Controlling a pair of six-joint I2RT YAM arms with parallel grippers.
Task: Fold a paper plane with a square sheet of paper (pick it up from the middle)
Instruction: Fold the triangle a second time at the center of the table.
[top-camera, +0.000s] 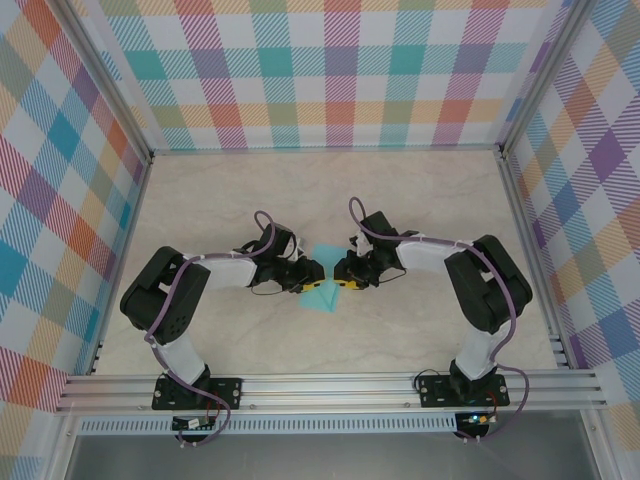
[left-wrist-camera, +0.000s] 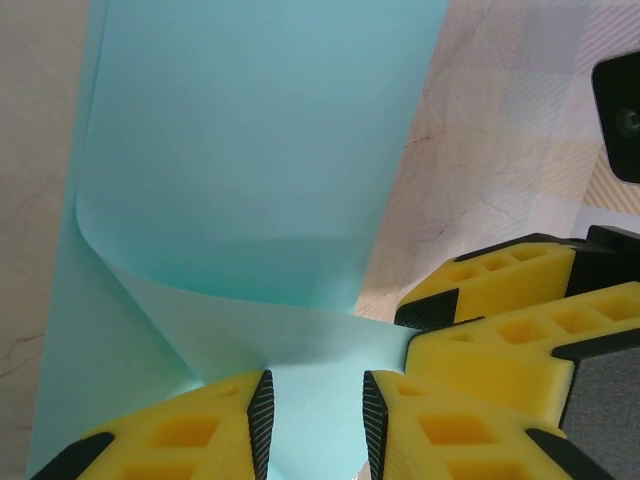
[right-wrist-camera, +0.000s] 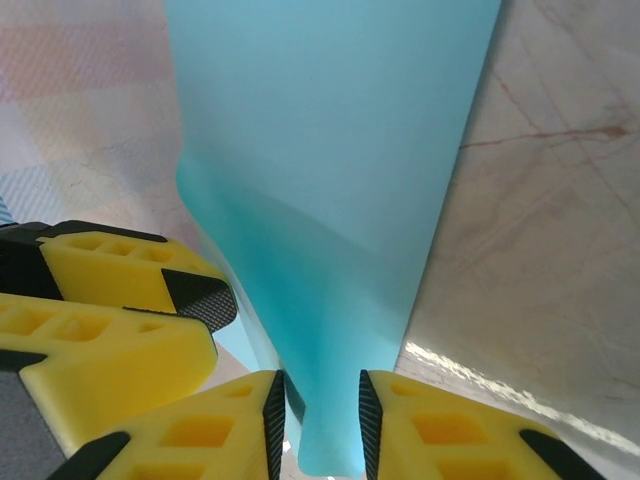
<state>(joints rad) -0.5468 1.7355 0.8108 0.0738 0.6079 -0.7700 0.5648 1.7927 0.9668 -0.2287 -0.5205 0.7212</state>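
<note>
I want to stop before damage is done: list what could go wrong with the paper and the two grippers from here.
1. The square sheet of paper bows in a loose curl at the left gripper; it may crease off-line or crumple.
2. The right gripper sits close beside the left on the same sheet; fingers could knock together, or a pull apart might tear it.

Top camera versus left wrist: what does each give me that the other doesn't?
Top external adds both arms in full, with the left gripper and right gripper meeting tip to tip over the sheet. Left wrist adds the close detail: the sheet curling over into a rounded fold, and a strip of it between the left fingers. Shared: the turquoise sheet and both grippers' yellow fingers.
</note>
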